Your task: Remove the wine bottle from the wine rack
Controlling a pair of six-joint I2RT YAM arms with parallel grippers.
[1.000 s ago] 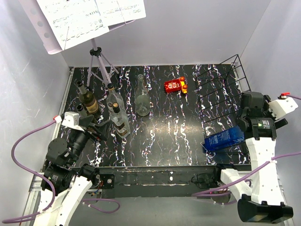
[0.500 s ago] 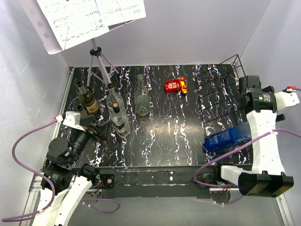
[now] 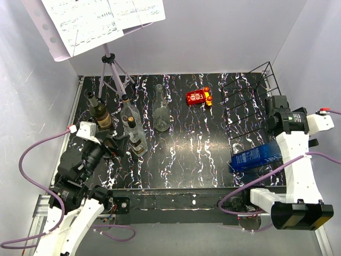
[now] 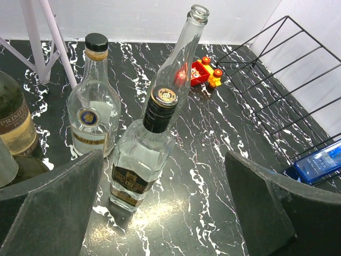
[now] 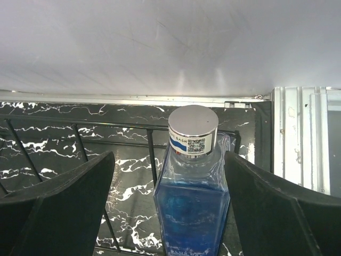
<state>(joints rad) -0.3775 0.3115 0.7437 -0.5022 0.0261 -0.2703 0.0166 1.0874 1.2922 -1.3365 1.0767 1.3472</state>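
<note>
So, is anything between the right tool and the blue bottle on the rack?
Nothing visible does. The right tool is open, and the blue bottle lies straight ahead of the gap between its fingers, resting on the wine rack.

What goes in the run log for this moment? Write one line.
blue bottle: lying on rack | right fingers: open, either side of its cap, no grip | left fingers: open, facing upright bottles

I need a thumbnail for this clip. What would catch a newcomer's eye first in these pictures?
The blue bottle lying on its side at the near end of the black wire rack, far right, with the open right gripper aimed at its silver cap. Next, the cluster of standing bottles at the left, before the open left gripper, and a red toy near the back.
</note>
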